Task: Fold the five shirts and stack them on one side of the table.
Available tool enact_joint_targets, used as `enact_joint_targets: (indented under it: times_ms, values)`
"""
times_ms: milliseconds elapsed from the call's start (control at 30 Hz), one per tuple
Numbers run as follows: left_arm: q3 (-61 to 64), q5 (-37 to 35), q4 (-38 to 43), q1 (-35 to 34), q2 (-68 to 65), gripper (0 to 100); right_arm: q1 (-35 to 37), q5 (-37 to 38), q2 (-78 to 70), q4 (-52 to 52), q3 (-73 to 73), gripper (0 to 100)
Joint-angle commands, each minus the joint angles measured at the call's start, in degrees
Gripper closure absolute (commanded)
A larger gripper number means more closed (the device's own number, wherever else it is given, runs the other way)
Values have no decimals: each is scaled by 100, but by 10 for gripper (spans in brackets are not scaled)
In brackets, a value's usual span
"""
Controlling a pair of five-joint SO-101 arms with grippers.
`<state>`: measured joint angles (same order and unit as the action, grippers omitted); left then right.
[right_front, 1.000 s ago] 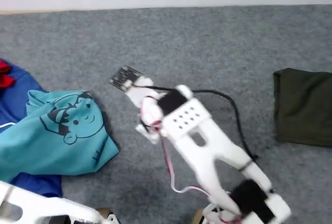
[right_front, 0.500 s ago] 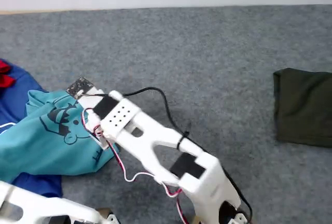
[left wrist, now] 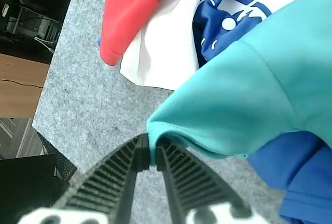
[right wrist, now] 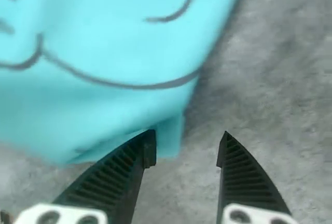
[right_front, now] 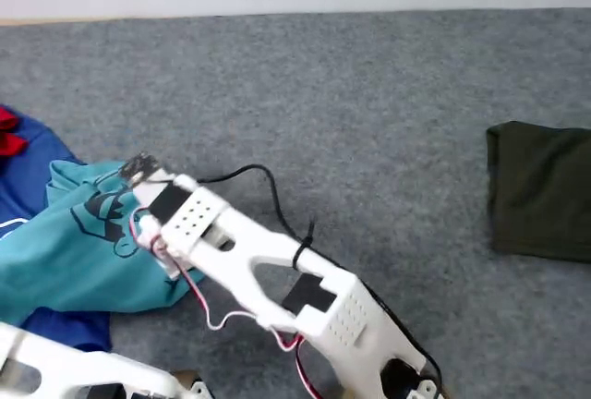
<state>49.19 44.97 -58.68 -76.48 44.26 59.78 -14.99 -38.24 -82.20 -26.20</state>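
Risk of a weak grip on the teal shirt

Teal shirt (right_front: 65, 251) lies at nine o'clock on the worktop (right_front: 369, 94), over a blue shirt (right_front: 28, 163). A folded dark green shirt (right_front: 540, 191) sits at three o'clock. The left pincer (left wrist: 152, 156) is clamped on a corner of the teal shirt. The right pincer (right wrist: 185, 149) stands wide, straddling the hem. Closing there may catch only a thin edge, which could slip out. A pull might also drag the blue shirt along.
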Motion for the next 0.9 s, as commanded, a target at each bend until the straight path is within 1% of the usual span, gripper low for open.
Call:
enact_joint_targets:
  times_ms: [0, 167, 333, 567, 633, 767, 867]
  values:
    - [-48, 35, -26, -62, 123, 997, 303, -53, 242, -180, -404, 790]
    - [-48, 35, -26, -62, 123, 997, 338, -44, 136, -136, -431, 790]
    - [-40, 35, -26, -62, 123, 997, 259, -26, -374, -127, -536, 790]
    - [-40, 35, -26, -62, 123, 997, -66, -18, -840, -198, -1248, 794]
    - [-48, 35, -26, -62, 123, 997, -110, 53, -840, -198, -1415, 841]
    - [-66, 35, -26, -62, 123, 997, -84, 826, -831, -207, -1609, 987]
    - [-75, 35, -26, -62, 123, 997, -84, 914, -831, -409, -1626, 985]
